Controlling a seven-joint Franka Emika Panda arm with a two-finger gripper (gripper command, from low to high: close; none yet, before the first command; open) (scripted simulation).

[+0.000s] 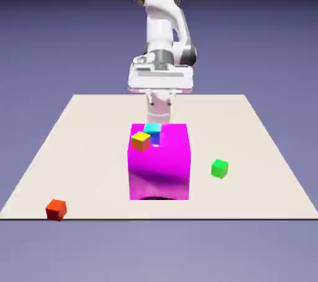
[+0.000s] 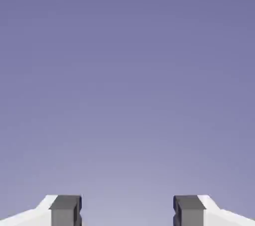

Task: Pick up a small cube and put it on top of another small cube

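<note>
Green and small, the cube (image 1: 219,168) we are after sits on the pale table (image 1: 74,150), apart from everything else. Our claw (image 2: 127,210) is nowhere near it: in the hand view we see only the two grey fingertips (image 2: 65,210) standing well apart, with nothing between them but the plain blue-violet backdrop. In the exterior view the arm (image 1: 163,32) folds back over itself, its hand ending above the big magenta block (image 1: 159,163), and the claw's tips can be made out there. From that hand, the green cube lies nearer the camera and off toward the exterior view's right, just beside the magenta block and not touching it. On the block's top, close below the hand, rest a yellow-orange cube (image 1: 141,141) and a cyan cube (image 1: 153,129), the cyan one closer to the hand; whether they touch each other we cannot tell. A small red cube (image 1: 56,209) lies well apart from the claw, at the table's near edge toward the exterior view's left.
</note>
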